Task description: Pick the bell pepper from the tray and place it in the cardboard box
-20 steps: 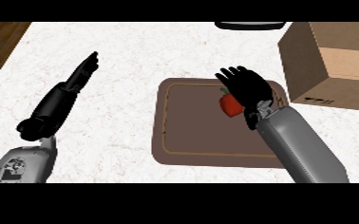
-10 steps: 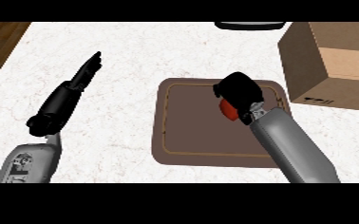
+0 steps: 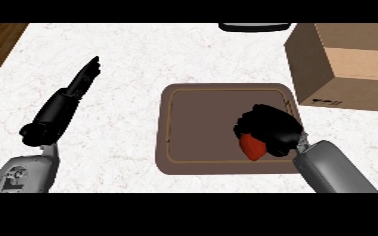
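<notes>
Where the grey forearm enters at the lower right, the right hand (image 3: 270, 129) curls its fingers round the red bell pepper (image 3: 252, 147), over the near right part of the brown tray (image 3: 199, 125). Left of the tray, well apart, the left hand (image 3: 70, 97) lies with fingers straight on the white speckled counter (image 3: 133, 55). Beyond the right hand: cardboard box (image 3: 336, 65); dark object (image 3: 255, 27) at the far edge.
</notes>
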Tool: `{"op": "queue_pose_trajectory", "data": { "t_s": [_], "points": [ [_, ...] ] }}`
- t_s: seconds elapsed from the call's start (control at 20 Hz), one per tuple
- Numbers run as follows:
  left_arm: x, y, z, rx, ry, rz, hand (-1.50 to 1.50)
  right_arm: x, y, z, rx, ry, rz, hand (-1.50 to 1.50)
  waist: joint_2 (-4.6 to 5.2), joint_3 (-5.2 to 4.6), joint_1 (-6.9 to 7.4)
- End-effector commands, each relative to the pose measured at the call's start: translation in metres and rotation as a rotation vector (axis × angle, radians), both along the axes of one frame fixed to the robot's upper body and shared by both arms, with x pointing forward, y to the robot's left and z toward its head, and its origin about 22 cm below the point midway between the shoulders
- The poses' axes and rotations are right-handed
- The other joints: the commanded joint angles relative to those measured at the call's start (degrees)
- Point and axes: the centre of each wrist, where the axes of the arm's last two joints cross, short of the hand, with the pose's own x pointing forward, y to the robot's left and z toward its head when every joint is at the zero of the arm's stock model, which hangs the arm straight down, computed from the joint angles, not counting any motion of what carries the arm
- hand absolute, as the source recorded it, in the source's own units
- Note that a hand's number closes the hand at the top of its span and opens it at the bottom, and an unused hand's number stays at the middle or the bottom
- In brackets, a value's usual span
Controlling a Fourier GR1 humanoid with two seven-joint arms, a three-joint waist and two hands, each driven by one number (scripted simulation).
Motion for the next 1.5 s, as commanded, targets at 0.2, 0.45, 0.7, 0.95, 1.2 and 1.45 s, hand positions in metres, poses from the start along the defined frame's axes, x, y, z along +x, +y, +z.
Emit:
{"op": "queue_pose_trajectory", "data": {
  "t_s": [0.2,0.45,0.7,0.95,1.2,1.45],
  "points": [
    [0.000,0.004,0.000,-0.004,0.002,0.016,0.00,-0.057,-0.091,0.024,0.258,-0.039,0.250,1.50,0.47,0.18,-0.56],
    [-0.006,0.007,0.000,-0.002,-0.008,-0.003,0.00,-0.070,-0.124,0.084,0.353,-0.201,0.299,1.50,0.41,0.15,-0.08],
    [0.002,-0.015,0.013,0.009,-0.015,0.003,0.00,-0.076,-0.161,0.131,0.515,-0.183,0.142,1.50,0.51,0.12,0.20],
    [0.002,-0.015,0.007,-0.009,-0.014,-0.022,0.00,-0.065,-0.192,0.140,0.698,-0.152,-0.177,1.50,0.81,0.08,1.42],
    [0.012,-0.007,0.010,-0.008,-0.041,-0.043,0.00,-0.041,-0.207,0.185,0.761,-0.193,-0.354,1.50,0.97,0.08,2.34],
    [0.017,-0.005,0.007,-0.001,-0.026,-0.058,0.00,0.007,-0.228,0.192,0.748,-0.193,-0.489,1.50,1.36,0.13,3.54]
  ]
}}
